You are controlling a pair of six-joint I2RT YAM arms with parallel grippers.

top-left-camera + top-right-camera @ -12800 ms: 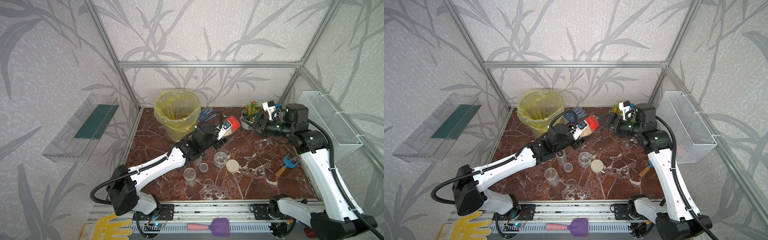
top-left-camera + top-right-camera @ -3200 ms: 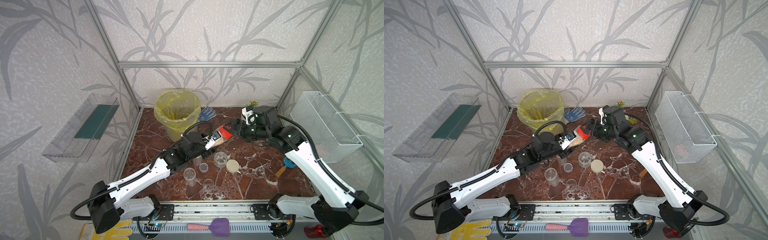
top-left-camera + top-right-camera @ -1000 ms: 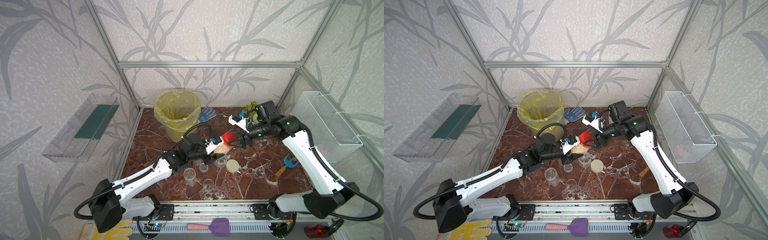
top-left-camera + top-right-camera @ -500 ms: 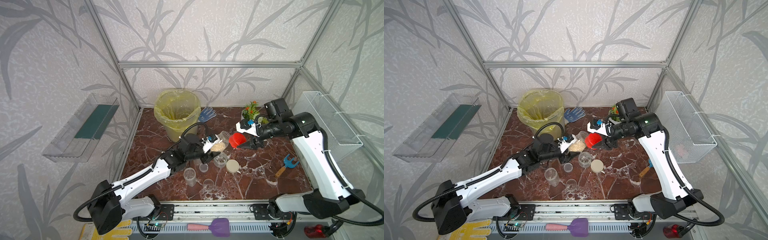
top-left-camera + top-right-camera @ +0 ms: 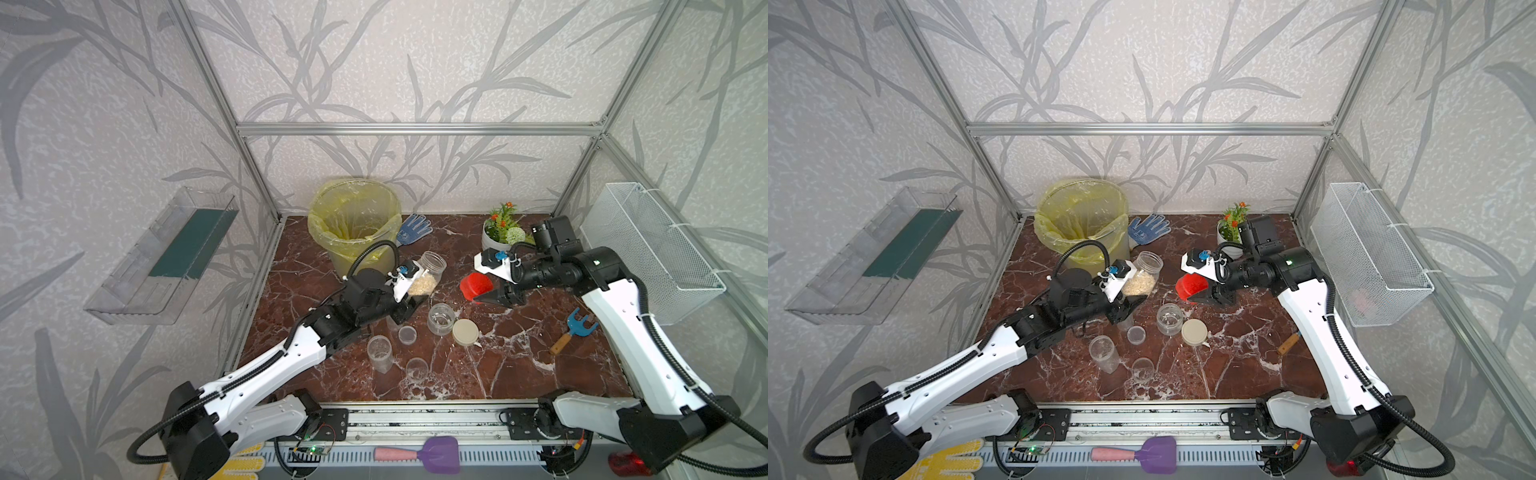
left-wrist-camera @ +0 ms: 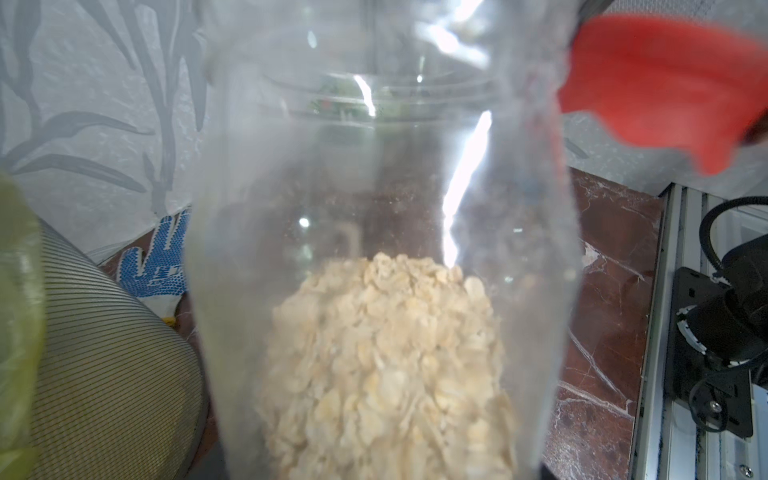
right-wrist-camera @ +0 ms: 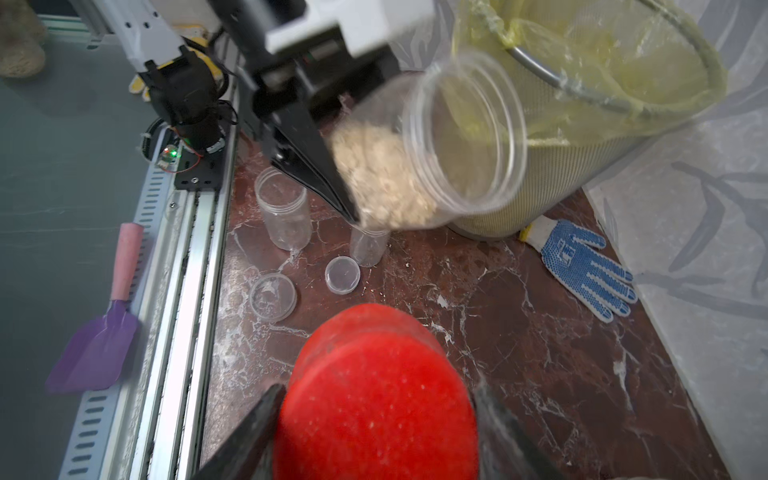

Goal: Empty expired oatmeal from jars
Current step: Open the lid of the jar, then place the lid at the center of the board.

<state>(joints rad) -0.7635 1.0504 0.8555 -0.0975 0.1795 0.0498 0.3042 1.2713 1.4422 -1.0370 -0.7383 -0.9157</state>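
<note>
The left gripper (image 5: 415, 293) is clamping a clear, uncapped jar (image 5: 432, 268) in the air just in front of the yellow-lined bucket (image 5: 330, 243). The jar is tilting, with its open mouth raised and turned away from the bucket. The oatmeal (image 5: 423, 284) is lying heaped in the jar's lower half. The right gripper (image 5: 488, 294) is squeezing the red cap (image 5: 476, 286) between its jaws, farther from the bucket than the jar and apart from it. A slim jar (image 5: 380, 352) and a squat jar (image 5: 441, 318) are standing open on the marble tabletop (image 5: 519, 374) in front of the bucket. Another slim jar (image 7: 368, 245) is standing under the left gripper. Two clear lids (image 5: 406, 333) and a beige lid (image 5: 465, 331) are lying near them.
</note>
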